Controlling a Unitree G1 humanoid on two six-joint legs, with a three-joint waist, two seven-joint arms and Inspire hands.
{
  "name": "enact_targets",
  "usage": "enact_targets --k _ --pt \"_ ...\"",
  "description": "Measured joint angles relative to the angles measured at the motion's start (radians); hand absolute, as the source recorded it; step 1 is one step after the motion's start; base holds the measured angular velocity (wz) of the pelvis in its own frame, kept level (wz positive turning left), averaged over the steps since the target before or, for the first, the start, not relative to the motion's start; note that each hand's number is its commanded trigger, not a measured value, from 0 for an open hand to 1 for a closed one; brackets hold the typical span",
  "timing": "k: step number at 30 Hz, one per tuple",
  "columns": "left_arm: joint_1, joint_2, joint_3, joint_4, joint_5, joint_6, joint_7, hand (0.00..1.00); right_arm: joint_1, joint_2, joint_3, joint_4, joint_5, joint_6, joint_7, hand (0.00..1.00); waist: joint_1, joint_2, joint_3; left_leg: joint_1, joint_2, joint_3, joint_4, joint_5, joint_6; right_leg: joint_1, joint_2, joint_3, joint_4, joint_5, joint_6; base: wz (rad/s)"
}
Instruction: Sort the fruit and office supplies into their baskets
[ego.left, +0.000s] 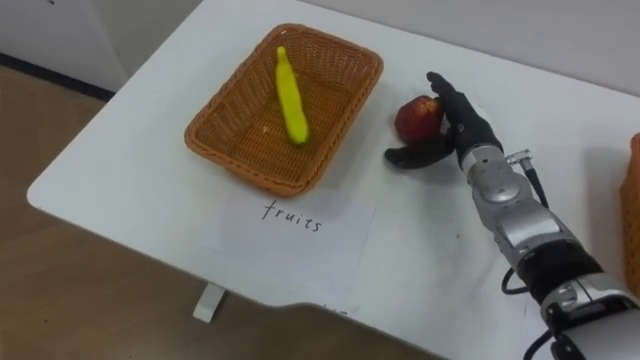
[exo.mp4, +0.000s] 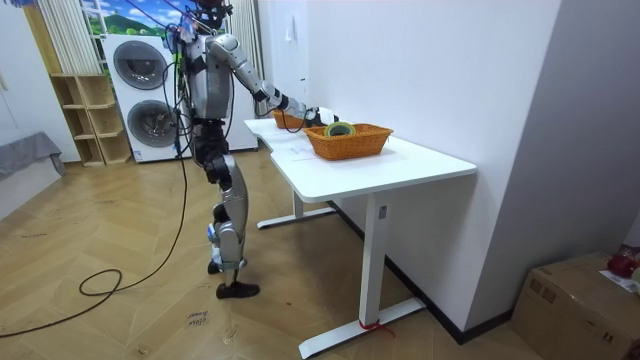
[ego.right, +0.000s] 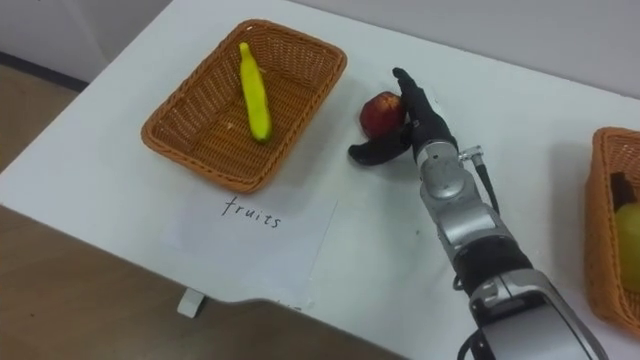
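Note:
A red apple (ego.left: 416, 117) lies on the white table (ego.left: 130, 150) just right of the wicker fruit basket (ego.left: 240, 160). In that basket rests a yellow banana (ego.left: 292, 98). My right hand (ego.left: 458, 120) is against the apple's right side. Its fingers run straight along the fruit and the thumb reaches out in front of it, so the hand is open. In the room view I stand at the table's long side with that arm stretched over the tabletop (exo.mp4: 300, 108).
A sheet of paper (ego.left: 290, 230) with a handwritten word lies in front of the fruit basket. A second wicker basket (ego.right: 603, 240) stands at the far right, holding a yellow-green object (ego.right: 628, 235). The table's front edge runs close below the paper.

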Motion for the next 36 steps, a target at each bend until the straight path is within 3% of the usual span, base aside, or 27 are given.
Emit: enact_targets --k 8,36 --pt "-0.017 0.001 -0.001 -0.001 0.000 0.000 -0.003 0.00 -0.001 0.000 0.001 0.005 -0.002 0.000 -0.007 0.00 0.003 -0.004 0.0058 -0.005 0.000 0.000 -0.002 0.000 0.000 0.000 -0.001 -0.003 0.000 0.000 0.000 0.00" --pt "-0.015 0.001 -0.009 -0.001 0.000 0.002 0.003 0.00 -0.048 0.021 -0.039 0.048 -0.019 0.002 -0.075 0.00 0.009 0.000 0.0066 -0.018 0.000 -0.003 0.001 0.004 0.001 -0.019 -0.003 -0.005 -0.001 0.002 -0.003 0.00"
